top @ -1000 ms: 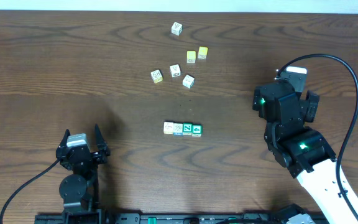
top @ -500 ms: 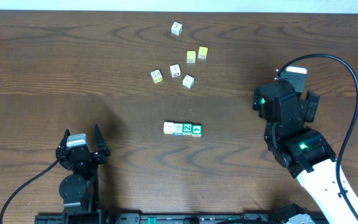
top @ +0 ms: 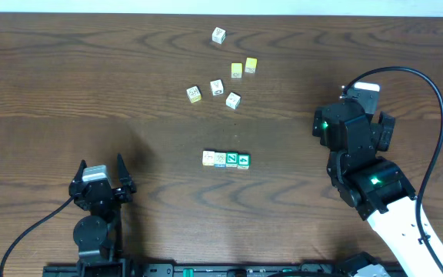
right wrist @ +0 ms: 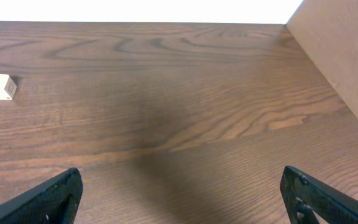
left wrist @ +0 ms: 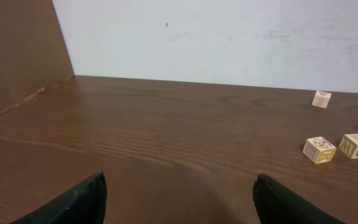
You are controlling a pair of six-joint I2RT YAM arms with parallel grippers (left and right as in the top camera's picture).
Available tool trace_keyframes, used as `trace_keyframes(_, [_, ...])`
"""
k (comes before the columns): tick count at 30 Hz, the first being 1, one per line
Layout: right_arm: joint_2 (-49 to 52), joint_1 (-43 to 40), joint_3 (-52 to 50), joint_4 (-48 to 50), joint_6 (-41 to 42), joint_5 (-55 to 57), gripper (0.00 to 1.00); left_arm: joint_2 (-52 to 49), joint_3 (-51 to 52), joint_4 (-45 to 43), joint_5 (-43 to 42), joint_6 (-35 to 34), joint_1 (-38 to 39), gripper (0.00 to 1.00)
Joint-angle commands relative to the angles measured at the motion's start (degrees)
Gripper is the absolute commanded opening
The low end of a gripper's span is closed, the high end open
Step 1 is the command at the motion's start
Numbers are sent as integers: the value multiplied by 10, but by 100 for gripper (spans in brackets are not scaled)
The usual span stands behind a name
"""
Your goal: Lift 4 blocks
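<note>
Four small wooden alphabet cubes [top: 225, 159] in a row at the middle of the dark brown wooden desk [top: 52, 92].
They sit side by side, cream at one end, green at the other; left pincer [top: 101, 160] and right pincer [right wrist: 182, 199] both gape wide, empty, well apart from them.

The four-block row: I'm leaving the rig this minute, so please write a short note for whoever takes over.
Left gripper: open and empty, at the near left of the table, well clear of every block.
Right gripper: open and empty, off to the right of the row, with nothing between its fingers.
Things: the row of four blocks lies in a tight line mid-table, between the two arms. The six other blocks lie scattered farther back.
Done: nothing has been lifted; the row sits flat on the table.
Left: bring the grippers to the row, grasp it and lift all four.
</note>
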State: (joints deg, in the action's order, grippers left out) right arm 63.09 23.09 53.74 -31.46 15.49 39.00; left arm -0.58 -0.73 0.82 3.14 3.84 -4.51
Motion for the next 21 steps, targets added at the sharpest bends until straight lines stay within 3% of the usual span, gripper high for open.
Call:
trace_keyframes(1, [-4,-1,8,-1,1,3,99,3,5,30,15,-4,-3,76])
trace_keyframes(6, [-73,-25,7,-23,-12,2,99,3,5,30,15,-4,-3,76])
trace_keyframes(10, [-177,-116,-33,30,-13,-143,99,3,5,30,15,-4,-3,76])
trace_keyframes(15, [-369,-267,-230,230,-83,-398,99,3,5,30,15,-5,-3,76])
trace_keyframes(21, [-577,-280,-426,371,-83,-428,99,3,5,30,15,-4,-3,76])
